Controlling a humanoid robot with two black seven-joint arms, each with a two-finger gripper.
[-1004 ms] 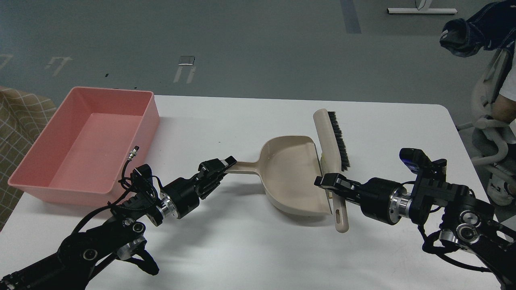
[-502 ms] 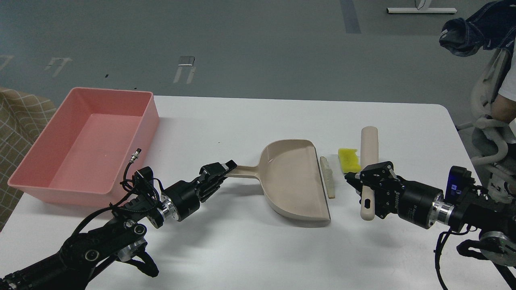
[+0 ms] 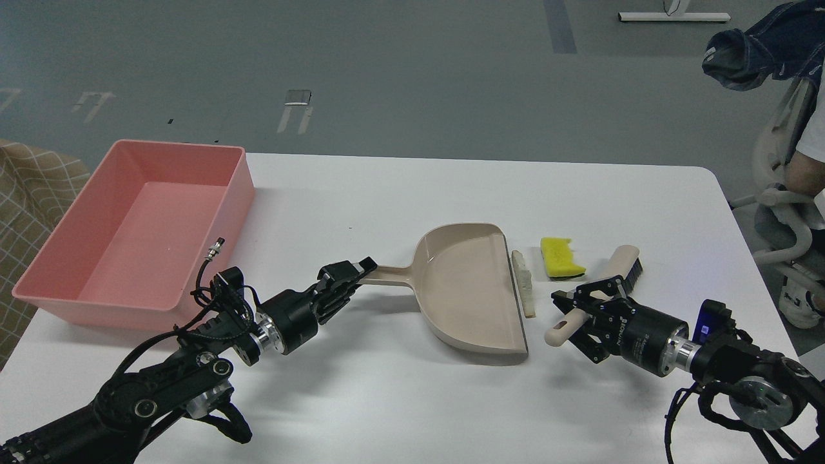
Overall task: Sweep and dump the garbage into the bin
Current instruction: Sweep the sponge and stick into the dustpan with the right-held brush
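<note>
A beige dustpan [image 3: 469, 290] lies on the white table [image 3: 399, 193], mouth facing right. My left gripper [image 3: 351, 274] is shut on the end of its handle. My right gripper [image 3: 583, 316] is shut on the handle of a beige brush [image 3: 609, 277] with black bristles, held tilted to the right of the pan. A pale stick-like scrap [image 3: 523, 282] lies just beyond the pan's lip. A yellow sponge piece [image 3: 559, 256] lies further right, beside the brush head. A pink bin [image 3: 138, 225] stands at the table's left side, with nothing seen inside.
A chequered cloth [image 3: 29, 193] hangs left of the bin. A chair with dark clothing [image 3: 767, 51] and a person's arm are at the far right, off the table. The table's right edge runs close to my right arm.
My right gripper pulled the brush back to the right from the pan's lip and turned it, uncovering the stick scrap and yellow sponge. The left gripper and pan barely moved.
</note>
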